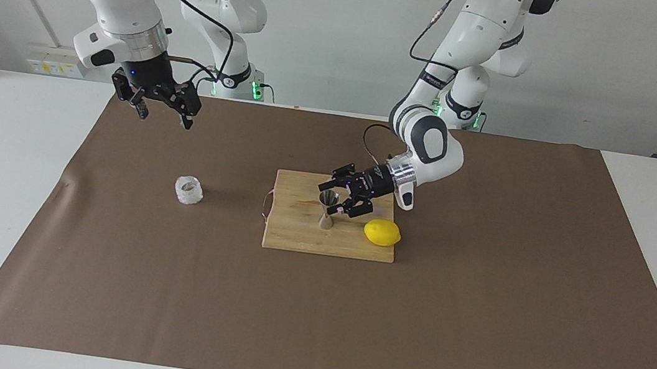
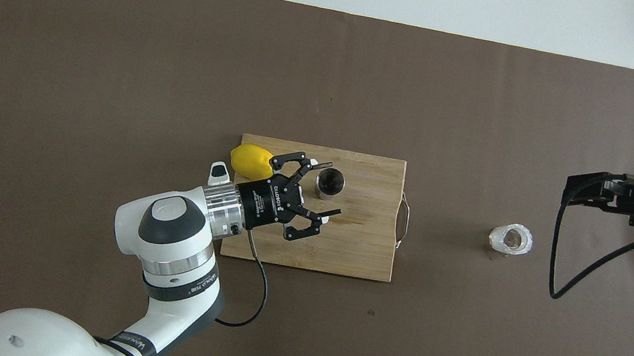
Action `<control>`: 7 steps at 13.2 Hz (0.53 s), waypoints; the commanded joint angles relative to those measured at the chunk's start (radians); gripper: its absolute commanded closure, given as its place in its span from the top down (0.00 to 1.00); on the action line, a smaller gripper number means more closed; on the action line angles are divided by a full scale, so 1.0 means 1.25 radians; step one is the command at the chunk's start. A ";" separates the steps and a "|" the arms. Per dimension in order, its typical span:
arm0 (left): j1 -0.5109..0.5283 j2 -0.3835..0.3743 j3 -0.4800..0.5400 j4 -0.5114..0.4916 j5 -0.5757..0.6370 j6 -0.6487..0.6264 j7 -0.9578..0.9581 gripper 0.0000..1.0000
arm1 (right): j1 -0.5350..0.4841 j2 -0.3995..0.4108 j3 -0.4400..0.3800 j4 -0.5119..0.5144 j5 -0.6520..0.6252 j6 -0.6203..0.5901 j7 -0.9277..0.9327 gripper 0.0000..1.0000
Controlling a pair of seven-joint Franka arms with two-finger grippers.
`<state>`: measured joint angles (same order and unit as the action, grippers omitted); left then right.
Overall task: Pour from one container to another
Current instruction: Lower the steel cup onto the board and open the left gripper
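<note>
The steel jigger (image 1: 327,210) (image 2: 329,182) stands upright on the wooden cutting board (image 1: 297,238) (image 2: 356,250). My left gripper (image 1: 333,198) (image 2: 333,188) is open, one finger on each side of the jigger's upper cone and apart from it. The clear faceted glass cup (image 1: 188,190) (image 2: 511,239) sits on the brown mat toward the right arm's end of the table, with something small showing inside it. My right gripper (image 1: 164,119) (image 2: 569,191) waits, open and empty, raised over the mat at that end.
A yellow lemon (image 1: 382,232) (image 2: 252,159) lies on the board's corner beside my left wrist. The board has a metal handle (image 1: 265,205) on the side facing the cup. A brown mat (image 1: 474,328) covers most of the white table.
</note>
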<state>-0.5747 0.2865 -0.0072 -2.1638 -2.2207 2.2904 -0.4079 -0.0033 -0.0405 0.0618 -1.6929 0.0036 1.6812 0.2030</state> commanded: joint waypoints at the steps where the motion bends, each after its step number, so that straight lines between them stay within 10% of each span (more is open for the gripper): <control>1: 0.000 -0.012 0.007 -0.010 -0.014 0.005 0.019 1.00 | -0.011 -0.002 0.006 0.002 0.000 -0.012 -0.016 1.00; 7: 0.071 -0.040 0.007 -0.021 0.154 -0.061 0.010 1.00 | -0.011 -0.002 0.006 0.002 0.001 -0.012 -0.016 1.00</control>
<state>-0.5314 0.2725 0.0017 -2.1609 -2.1080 2.2630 -0.3960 -0.0033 -0.0405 0.0618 -1.6929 0.0036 1.6812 0.2030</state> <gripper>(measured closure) 0.000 0.000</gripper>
